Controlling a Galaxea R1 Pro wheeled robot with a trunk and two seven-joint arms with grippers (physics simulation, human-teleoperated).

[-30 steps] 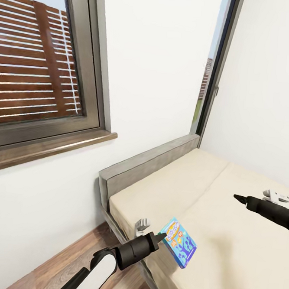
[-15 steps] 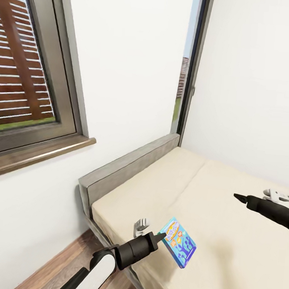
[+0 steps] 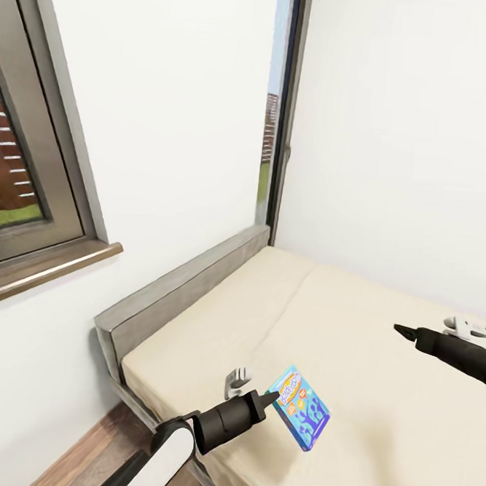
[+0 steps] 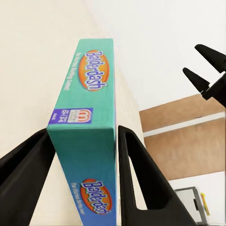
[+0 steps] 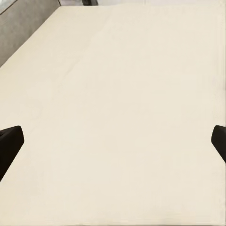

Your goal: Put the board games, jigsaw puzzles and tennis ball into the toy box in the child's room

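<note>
Nearest to you, your left pincer (image 3: 269, 398) was clamped on the small blue board game (image 3: 301, 408), its two dark fingers (image 4: 141, 174) pressed flat against both broad faces of the box. In the left wrist view the teal edge of that board game (image 4: 89, 127) faced the camera with "Balderdash" printed along it, so you were holding it by one end, tilted, with its far corner low over the bed (image 3: 351, 354); whether it touched the mattress could not be told. A little further out, your right pincer (image 3: 400, 331) hung over the cream mattress with nothing in it. In the right wrist view its fingertips (image 5: 9, 141) sat at the two opposite edges of the picture, spread wide, with bare bedding between them. The small white object (image 3: 466, 328) just beside the right arm was part of the arm itself. Beyond the mattress ran the grey headboard (image 3: 181, 282) against the white wall, with a dark-framed window (image 3: 28, 182) and a narrow tall window (image 3: 277, 129) in the corner.
</note>
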